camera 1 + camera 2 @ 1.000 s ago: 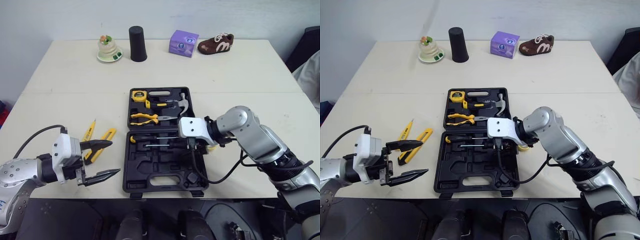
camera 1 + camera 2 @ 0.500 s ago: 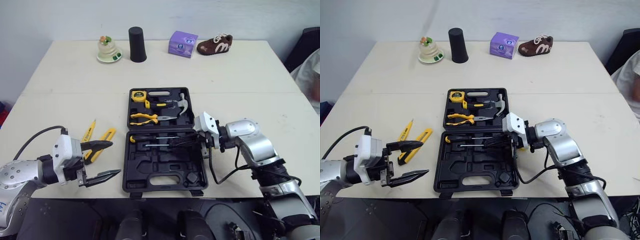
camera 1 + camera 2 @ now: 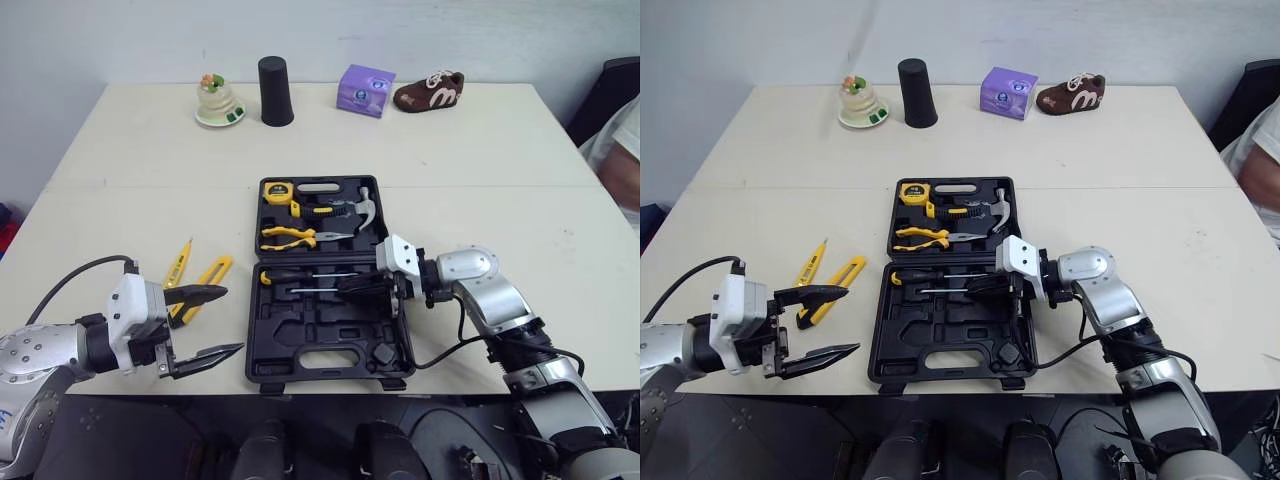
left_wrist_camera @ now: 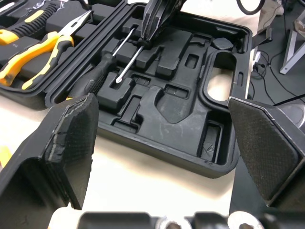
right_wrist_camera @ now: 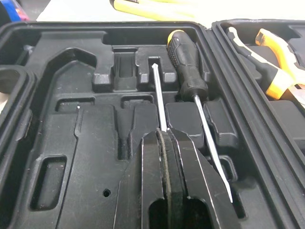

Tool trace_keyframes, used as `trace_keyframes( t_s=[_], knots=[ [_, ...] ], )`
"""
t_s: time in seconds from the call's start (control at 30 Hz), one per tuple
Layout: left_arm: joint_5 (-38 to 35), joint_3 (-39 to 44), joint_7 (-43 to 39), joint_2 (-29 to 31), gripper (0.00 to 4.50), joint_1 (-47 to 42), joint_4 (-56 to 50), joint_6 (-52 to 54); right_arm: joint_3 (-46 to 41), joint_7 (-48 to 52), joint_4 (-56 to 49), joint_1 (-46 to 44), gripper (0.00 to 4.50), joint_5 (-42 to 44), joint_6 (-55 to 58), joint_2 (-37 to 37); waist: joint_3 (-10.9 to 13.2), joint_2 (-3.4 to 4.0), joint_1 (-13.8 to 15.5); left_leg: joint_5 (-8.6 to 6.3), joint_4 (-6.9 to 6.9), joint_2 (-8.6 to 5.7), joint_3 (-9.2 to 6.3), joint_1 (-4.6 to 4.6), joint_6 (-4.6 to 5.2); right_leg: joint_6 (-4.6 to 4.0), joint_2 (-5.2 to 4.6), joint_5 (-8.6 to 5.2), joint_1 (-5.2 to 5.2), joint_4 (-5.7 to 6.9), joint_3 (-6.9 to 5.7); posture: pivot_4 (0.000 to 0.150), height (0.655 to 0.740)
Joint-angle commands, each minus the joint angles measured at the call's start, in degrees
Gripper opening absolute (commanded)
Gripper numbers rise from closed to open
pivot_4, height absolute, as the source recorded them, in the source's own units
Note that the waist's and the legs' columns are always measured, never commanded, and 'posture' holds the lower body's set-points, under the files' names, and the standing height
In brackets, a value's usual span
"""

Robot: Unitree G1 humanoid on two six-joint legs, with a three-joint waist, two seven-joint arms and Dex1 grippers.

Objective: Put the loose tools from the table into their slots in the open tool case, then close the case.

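Beige counter point(image 3: 480, 150), open tool case point(image 3: 320, 345) central. Right end effector point(image 3: 352, 286) is clenched on a slim screwdriver point(image 5: 159, 95) (shaft over its groove); it should be pressed level before release. Left end effector point(image 3: 232, 320), spread, is held left of the case, beside yellow tools point(image 3: 215, 272).

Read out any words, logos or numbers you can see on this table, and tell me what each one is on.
"m": white letter on the side of the brown shoe.
Purple box: has print, too small to read.
Tape measure: has a label, too blurred to read.
Nothing else is readable.
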Motion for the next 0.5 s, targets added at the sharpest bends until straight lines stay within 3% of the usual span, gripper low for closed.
trace_keyframes(
  t_s=[0.03,0.2,0.37,0.5],
  knots=[
    [-0.91,2.03,0.49,0.07,4.50,0.65,-1.67,0.04,3.68,-2.69,1.87,2.11,0.04,-6.00,5.45,-1.52,-0.08,-0.08,0.00,-0.01,0.00,0.01,0.00,0.04,-0.01,0.00,0.00,0.00,0.03,0.00,0.01,0.150,0.7340],
    [-0.93,2.08,0.92,-0.15,4.50,1.36,-2.13,0.08,4.99,-4.27,-0.09,2.90,0.04,-6.68,7.69,-1.33,-0.35,-0.36,-0.02,-0.29,-0.09,0.18,0.00,0.73,-0.18,-0.10,-0.01,-0.05,0.72,-0.46,0.17,0.150,0.7340],
    [-0.78,1.85,1.30,-0.16,4.50,1.16,-1.78,-0.07,2.25,-1.73,-1.81,3.09,0.04,-1.84,3.55,-0.13,-0.45,-0.52,0.02,-0.43,-0.10,0.38,0.00,0.76,-0.34,-0.27,0.01,-0.08,0.69,-0.49,0.50,0.150,0.7340],
    [1.76,5.45,3.91,-1.49,4.50,0.30,3.01,-3.01,-10.40,5.00,-6.48,5.04,0.04,12.94,-3.59,-0.49,-0.34,-0.42,0.09,-0.45,-0.13,0.40,0.01,0.58,-0.36,-0.29,0.06,-0.09,0.56,-0.55,0.49,0.150,0.7340]
  ],
)
